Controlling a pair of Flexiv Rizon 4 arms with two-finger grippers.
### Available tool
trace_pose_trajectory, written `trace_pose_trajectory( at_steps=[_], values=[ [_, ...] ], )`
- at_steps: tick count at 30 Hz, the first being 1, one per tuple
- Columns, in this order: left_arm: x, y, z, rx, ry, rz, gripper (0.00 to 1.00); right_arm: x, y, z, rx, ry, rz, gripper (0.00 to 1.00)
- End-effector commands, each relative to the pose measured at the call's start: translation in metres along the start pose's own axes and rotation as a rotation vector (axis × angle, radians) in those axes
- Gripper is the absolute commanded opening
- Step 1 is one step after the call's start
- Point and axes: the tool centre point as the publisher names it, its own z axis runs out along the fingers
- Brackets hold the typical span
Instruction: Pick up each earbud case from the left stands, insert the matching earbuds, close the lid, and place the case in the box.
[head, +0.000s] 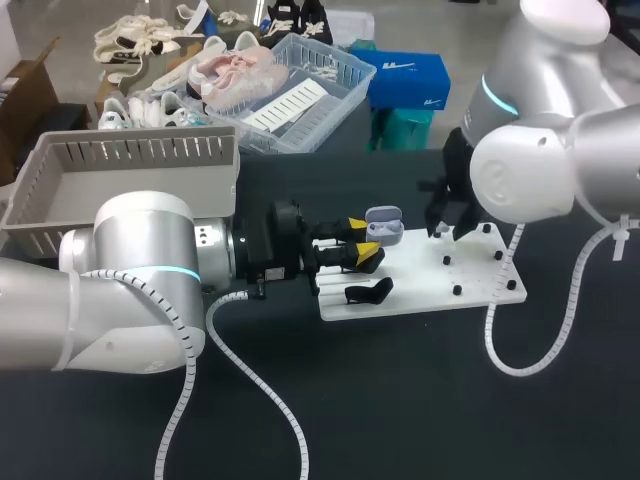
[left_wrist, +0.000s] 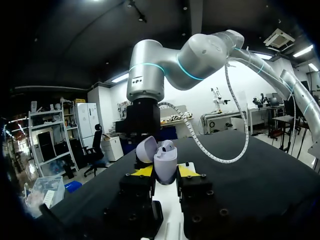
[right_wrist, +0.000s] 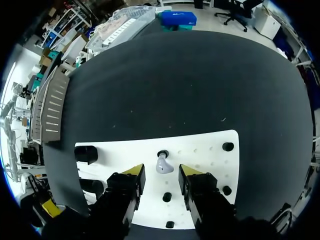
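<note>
Your left end effector (left_wrist: 165, 171) is clamped on the open-lid case (left_wrist: 165, 159), at the board's (head: 480, 290) far-left edge. Your right end effector (right_wrist: 161, 173) is spread. Its fingers sit either side of an earbud (right_wrist: 162, 163) on the board, with no contact. The box (head: 130, 150) is at the bench's (head: 400, 400) far-left edge, well apart from the case. There's open bench on your side of the board.

On the table there are one earbud case (head: 384, 225), one earbud (right_wrist: 162, 164) lying on one white board (head: 480, 296), three black stands (right_wrist: 86, 153) and one grey box (head: 130, 150).
</note>
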Motion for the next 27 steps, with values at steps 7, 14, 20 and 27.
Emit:
trace_pose_trajectory(
  at_steps=[7, 14, 20, 27],
  values=[
    [0.0000, -0.0020, 0.0005, -0.010, 0.001, 0.003, 0.00, -0.0025, -0.0007, 0.0016, 0.001, 0.010, 0.066, 0.35],
    [0.0000, -0.0020, 0.0005, -0.010, 0.001, 0.003, 0.00, -0.0037, -0.0036, 0.0041, 0.000, 0.016, 0.098, 0.36],
    [0.0000, -0.0020, 0.0005, -0.010, 0.001, 0.003, 0.00, -0.0042, -0.0037, 0.0030, 0.004, 0.013, 0.104, 0.33],
    [0.0000, -0.0020, 0.0005, -0.010, 0.001, 0.003, 0.00, -0.0039, -0.0012, 0.0018, 0.003, 0.014, 0.105, 0.25]
  ],
)
